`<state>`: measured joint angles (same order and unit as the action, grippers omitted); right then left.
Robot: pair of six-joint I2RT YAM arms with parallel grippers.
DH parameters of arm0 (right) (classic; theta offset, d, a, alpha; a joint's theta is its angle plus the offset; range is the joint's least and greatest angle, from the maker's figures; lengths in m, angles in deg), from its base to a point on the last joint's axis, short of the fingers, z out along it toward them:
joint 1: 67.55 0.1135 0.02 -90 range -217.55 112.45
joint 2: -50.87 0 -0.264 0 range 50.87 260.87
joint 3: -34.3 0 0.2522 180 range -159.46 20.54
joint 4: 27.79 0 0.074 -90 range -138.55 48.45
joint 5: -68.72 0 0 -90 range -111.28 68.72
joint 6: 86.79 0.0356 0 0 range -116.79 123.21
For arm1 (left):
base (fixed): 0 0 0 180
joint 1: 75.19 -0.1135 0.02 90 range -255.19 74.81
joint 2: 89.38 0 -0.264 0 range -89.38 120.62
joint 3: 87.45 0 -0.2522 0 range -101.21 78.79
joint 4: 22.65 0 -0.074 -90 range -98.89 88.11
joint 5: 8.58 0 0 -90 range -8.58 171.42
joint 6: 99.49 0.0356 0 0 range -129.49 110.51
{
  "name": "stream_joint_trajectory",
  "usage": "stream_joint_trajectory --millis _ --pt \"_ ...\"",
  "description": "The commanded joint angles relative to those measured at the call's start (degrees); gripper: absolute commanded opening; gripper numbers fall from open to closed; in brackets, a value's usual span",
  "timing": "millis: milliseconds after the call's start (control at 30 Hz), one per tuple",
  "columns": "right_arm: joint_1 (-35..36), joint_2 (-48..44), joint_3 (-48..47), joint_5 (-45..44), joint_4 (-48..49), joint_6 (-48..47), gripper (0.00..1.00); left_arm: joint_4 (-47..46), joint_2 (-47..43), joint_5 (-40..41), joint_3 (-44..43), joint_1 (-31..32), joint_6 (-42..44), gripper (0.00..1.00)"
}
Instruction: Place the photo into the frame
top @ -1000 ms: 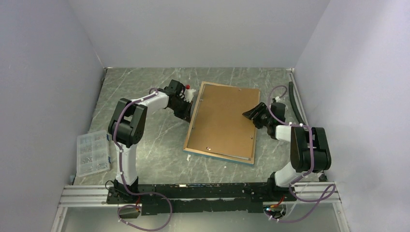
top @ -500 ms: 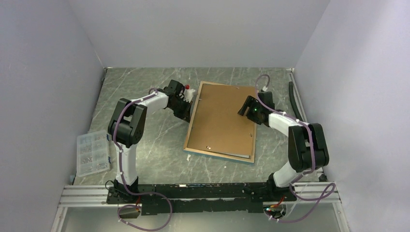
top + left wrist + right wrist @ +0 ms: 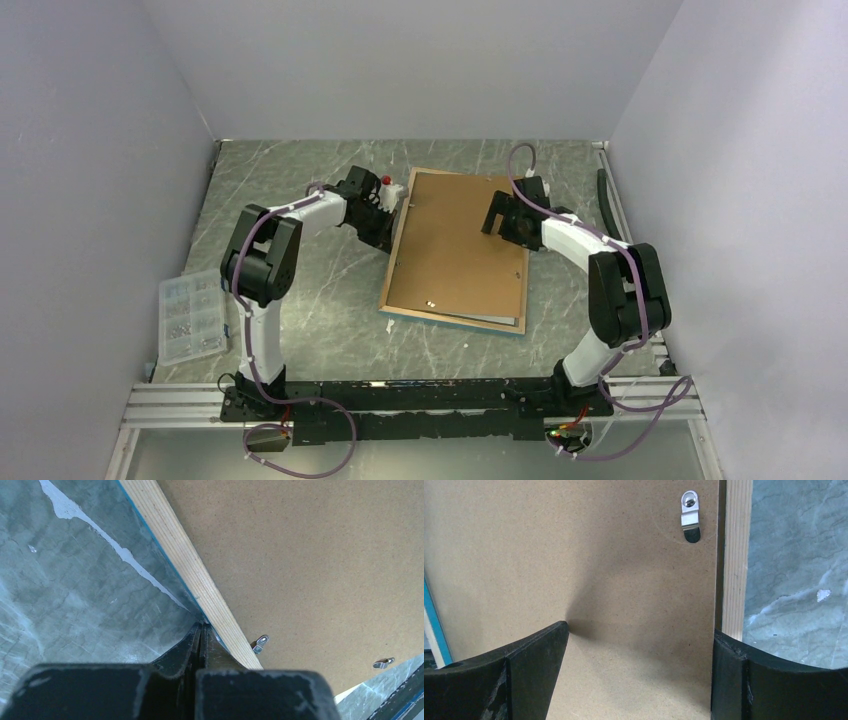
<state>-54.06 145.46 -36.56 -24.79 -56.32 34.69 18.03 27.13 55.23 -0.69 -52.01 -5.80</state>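
Observation:
The frame lies face down on the table, its light wood back edge and thin blue rim showing. A brown hardboard backing panel covers its back. The photo is hidden. My left gripper is shut, and its tips are pressed against the outer side of the frame's left wood edge. My right gripper is open, its fingertips touching the backing panel near the frame's far right edge. Nothing is between the right fingers.
Small metal turn clips sit along the frame's inner edges. A clear compartment box of small parts lies at the near left. A black hose runs along the right wall. Walls close in three sides.
My right gripper has turned almost in place near the frame's right edge, and its jaws have spread wider. The left gripper and the frame have not moved.

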Motion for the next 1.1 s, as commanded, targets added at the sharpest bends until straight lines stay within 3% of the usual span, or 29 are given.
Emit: stream_joint_trajectory --millis 0,333,733,1067 --pt "1.09 -1.22 -3.06 -2.42 -5.74 -2.68 1.00 -0.40 -3.04 -1.29 1.07 1.27 0.39 0.03" --pt "0.80 -2.57 -3.30 -7.05 -10.68 -6.18 1.00 0.42 -4.61 -1.38 1.60 1.25 0.40 0.03" --pt "-4.83 -6.31 -1.64 5.87 -6.19 -5.84 1.00 1.81 -4.98 -1.00 0.10 1.12 0.23 0.03" --pt "-5.91 0.63 -1.26 8.35 -2.47 -4.17 0.95 1.15 -4.17 -0.65 -0.65 1.08 0.14 0.03"
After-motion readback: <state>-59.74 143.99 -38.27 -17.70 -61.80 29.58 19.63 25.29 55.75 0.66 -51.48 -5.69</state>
